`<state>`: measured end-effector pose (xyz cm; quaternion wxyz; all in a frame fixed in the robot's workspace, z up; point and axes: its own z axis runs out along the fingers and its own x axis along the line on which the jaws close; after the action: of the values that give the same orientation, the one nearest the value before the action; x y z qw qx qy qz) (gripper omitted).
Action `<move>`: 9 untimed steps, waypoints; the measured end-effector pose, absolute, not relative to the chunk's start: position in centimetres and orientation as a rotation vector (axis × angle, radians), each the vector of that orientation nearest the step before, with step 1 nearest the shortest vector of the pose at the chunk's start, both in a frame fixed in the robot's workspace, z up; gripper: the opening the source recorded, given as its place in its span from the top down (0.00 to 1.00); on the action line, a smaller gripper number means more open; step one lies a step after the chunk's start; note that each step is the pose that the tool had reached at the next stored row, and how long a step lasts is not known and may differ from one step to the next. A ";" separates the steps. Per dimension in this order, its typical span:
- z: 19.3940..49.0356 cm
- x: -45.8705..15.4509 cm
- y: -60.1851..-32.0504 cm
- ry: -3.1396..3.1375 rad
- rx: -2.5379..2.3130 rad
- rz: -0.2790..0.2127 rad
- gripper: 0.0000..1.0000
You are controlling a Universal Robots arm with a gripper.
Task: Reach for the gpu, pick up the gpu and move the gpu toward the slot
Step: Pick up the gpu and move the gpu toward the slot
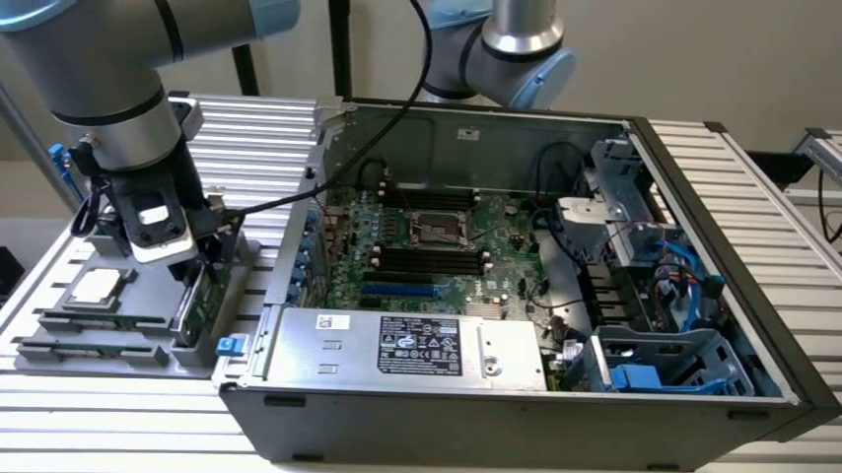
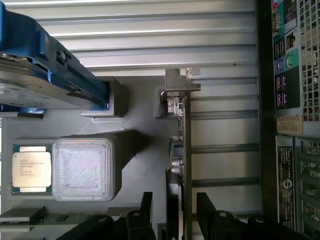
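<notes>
Wide-open, empty hand (image 2: 177,217) straddles the thin green gpu card (image 2: 182,150), exterior view's left; best centre squarely over it before closing.

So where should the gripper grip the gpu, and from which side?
Probably its long top edge, from straight above. The gpu stands on edge in the grey holder, both flat faces free, so the open gripper can straddle it, clear of the bracket.

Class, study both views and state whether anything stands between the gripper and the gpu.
Nothing visible does. In the wrist view the gripper is open, with one finger on each side of the gpu, which stands on edge in the grey holder.
</notes>
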<state>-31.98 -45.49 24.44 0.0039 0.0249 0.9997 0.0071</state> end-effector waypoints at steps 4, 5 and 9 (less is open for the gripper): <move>24.3 -32.0 -45.5 3.133 0.074 0.022 0.52; 24.3 -32.0 -45.5 3.133 0.072 0.022 0.52; 24.2 -32.0 -45.5 3.133 0.066 0.022 0.52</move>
<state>-31.98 -45.49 24.25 0.0039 0.0212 0.9997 0.0072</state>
